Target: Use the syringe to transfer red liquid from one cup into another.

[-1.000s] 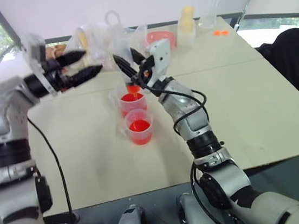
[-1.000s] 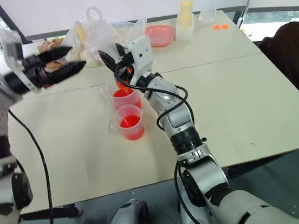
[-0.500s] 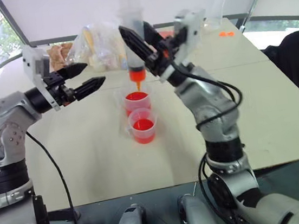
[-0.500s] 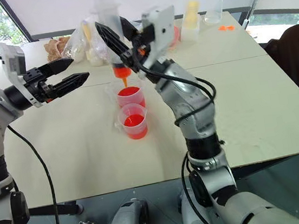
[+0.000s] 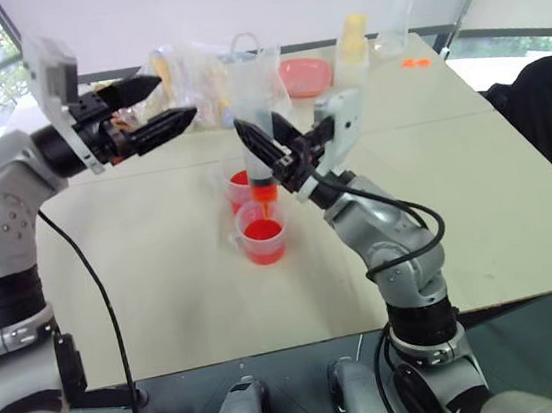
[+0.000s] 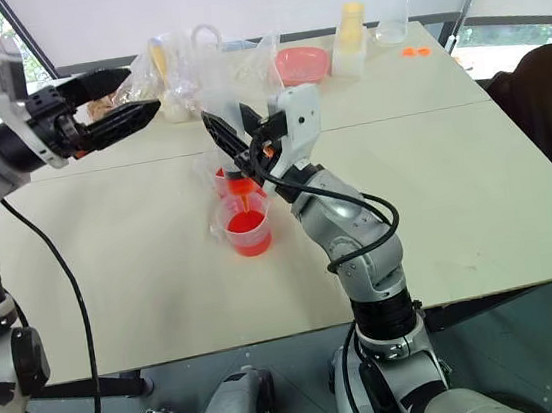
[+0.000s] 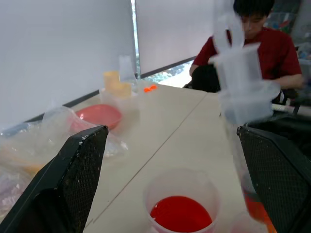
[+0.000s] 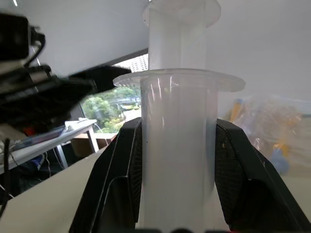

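right gripper (image 5: 268,157) is clamping the syringe (image 5: 253,119) upright, orange tip hanging above the near cup (image 5: 262,231); left gripper (image 5: 161,105), spread empty, is waiting at ten o'clock.

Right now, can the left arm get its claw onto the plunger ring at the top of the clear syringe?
Probably yes. The left claw is open, lower than the white plunger ring of the clear plastic syringe, with open air between them. The right claw grips the barrel lower down, leaving the ring exposed.
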Controlling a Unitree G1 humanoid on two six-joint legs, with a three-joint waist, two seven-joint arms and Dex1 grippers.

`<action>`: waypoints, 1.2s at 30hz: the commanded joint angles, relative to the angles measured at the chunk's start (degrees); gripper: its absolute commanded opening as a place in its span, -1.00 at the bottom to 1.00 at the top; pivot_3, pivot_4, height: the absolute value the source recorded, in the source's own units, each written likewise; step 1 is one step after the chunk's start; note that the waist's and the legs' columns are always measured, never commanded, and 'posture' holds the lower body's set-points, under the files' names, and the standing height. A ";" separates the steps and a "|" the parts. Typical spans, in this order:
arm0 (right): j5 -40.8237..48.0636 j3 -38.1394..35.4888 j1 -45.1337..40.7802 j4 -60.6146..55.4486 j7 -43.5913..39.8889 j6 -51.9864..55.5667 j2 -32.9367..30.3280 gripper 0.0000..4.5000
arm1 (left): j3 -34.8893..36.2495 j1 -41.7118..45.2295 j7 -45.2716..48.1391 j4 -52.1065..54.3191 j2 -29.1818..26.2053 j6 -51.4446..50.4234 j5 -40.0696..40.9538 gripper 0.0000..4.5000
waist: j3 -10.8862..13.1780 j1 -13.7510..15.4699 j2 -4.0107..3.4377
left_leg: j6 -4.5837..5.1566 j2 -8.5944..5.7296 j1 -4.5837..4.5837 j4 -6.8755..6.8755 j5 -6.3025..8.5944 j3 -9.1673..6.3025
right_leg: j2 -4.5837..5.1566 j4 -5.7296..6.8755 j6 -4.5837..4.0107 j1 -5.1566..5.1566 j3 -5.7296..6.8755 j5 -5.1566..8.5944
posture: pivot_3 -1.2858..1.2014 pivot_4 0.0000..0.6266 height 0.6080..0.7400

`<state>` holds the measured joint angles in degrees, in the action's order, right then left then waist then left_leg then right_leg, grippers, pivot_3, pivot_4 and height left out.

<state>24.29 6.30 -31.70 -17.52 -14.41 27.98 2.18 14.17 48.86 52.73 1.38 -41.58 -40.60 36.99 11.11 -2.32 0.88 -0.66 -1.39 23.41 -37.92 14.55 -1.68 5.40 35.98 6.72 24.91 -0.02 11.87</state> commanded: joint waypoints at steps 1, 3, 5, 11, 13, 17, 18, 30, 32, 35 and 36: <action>-1.54 1.41 -0.25 -0.75 -0.97 -3.65 0.49 -0.36 | -0.57 3.81 -0.55 -0.29 0.91 2.38 0.02 0.98 | 0.00 -0.03 0.00 | 0.00 0.00 0.00 0.00 0.00 0.00 | 0.00 0.00 0.00 0.00 0.00 0.00 | 0.03 -0.52 1.00; -2.34 2.07 -0.05 -0.19 -1.34 -4.71 0.59 -0.36 | -1.65 5.46 -0.08 -0.75 1.51 3.28 -0.49 0.98 | 0.00 -0.02 0.00 | 0.00 0.00 0.00 0.00 0.00 -0.01 | 0.00 0.00 0.00 0.00 0.00 0.00 | 0.03 -0.52 1.00; -2.79 2.39 -0.01 0.27 -1.53 -5.45 0.65 -0.36 | -2.24 6.53 -0.10 -1.50 1.94 4.10 -0.82 0.98 | 0.00 -0.07 0.00 | 0.00 0.00 -0.01 0.00 0.00 0.00 | 0.00 0.00 0.00 0.00 0.00 0.00 | 0.03 -0.52 1.00; -3.98 3.09 0.05 1.19 -1.94 -7.02 0.72 -0.36 | -4.64 8.93 -0.06 -5.62 3.45 8.62 -3.89 0.98 | 0.00 -0.13 0.00 | 0.00 0.00 0.00 0.00 0.00 -0.01 | -0.04 0.00 0.00 0.00 0.00 0.00 | 0.03 -0.52 1.00; -4.44 3.65 0.52 0.87 -2.30 -7.38 0.47 -0.36 | -5.54 10.05 -0.32 -7.97 4.63 10.77 -5.51 0.98 | 0.00 -0.09 0.00 | 0.00 0.00 0.00 0.00 0.00 -0.01 | -0.03 0.00 0.00 0.00 0.00 0.00 | 0.03 -0.52 1.00; -5.26 4.44 1.20 0.60 -2.74 -7.94 0.42 -0.36 | -7.73 11.37 0.59 -10.51 5.99 13.62 -7.98 0.98 | 0.00 0.08 0.00 | 0.00 0.00 0.00 0.00 0.00 -0.01 | -0.03 -0.02 0.00 -0.02 0.00 0.00 | 0.03 -0.52 1.00; -5.42 4.61 1.32 0.64 -2.81 -8.09 0.49 -0.36 | -8.21 11.59 1.04 -10.91 6.31 13.96 -8.31 0.98 | 0.00 0.06 0.00 | 0.00 -0.01 0.00 0.00 0.00 -0.01 | -0.03 -0.03 0.00 -0.02 0.00 0.00 | 0.03 -0.52 1.00; -6.54 5.22 1.51 1.35 -3.23 -9.19 1.06 -0.36 | -11.37 12.71 2.62 -13.44 8.14 19.50 -13.27 0.19 | 0.00 0.11 0.00 | 0.00 0.00 0.01 0.00 0.00 -0.01 | -0.05 -0.03 0.00 -0.02 0.00 0.00 | 0.03 -0.52 1.00; -6.64 5.25 1.55 1.36 -3.30 -9.20 1.18 -0.36 | -11.43 12.84 3.05 -13.02 8.34 19.45 -13.19 -0.24 | 0.00 0.07 0.00 | 0.00 0.00 0.02 0.00 0.00 -0.01 | -0.04 -0.03 0.00 -0.02 0.00 0.00 | 0.03 -0.52 1.00; -6.55 5.11 1.52 1.37 -3.31 -9.08 1.30 -0.36 | -11.66 12.99 4.03 -11.53 8.30 18.51 -12.37 -0.89 | 0.00 0.00 0.00 | 0.00 0.01 0.02 0.00 0.00 -0.02 | -0.05 -0.02 0.00 -0.01 0.00 0.00 | 0.03 -0.52 1.00; -6.49 5.05 1.54 1.34 -3.33 -9.03 1.33 -0.36 | -11.77 13.00 4.37 -11.01 8.25 18.02 -12.10 -0.98 | 0.00 -0.02 0.00 | 0.00 0.01 0.01 0.00 0.00 -0.02 | -0.05 -0.02 0.00 -0.01 0.00 0.00 | 0.03 -0.52 1.00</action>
<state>17.01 9.73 -29.31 -13.23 -16.10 20.70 2.45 0.99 59.59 57.63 -11.10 -32.82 -22.21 24.35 11.11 -2.35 0.89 -0.66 -1.39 23.42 -37.92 14.55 -1.69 5.35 35.95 6.73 24.90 -0.02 11.87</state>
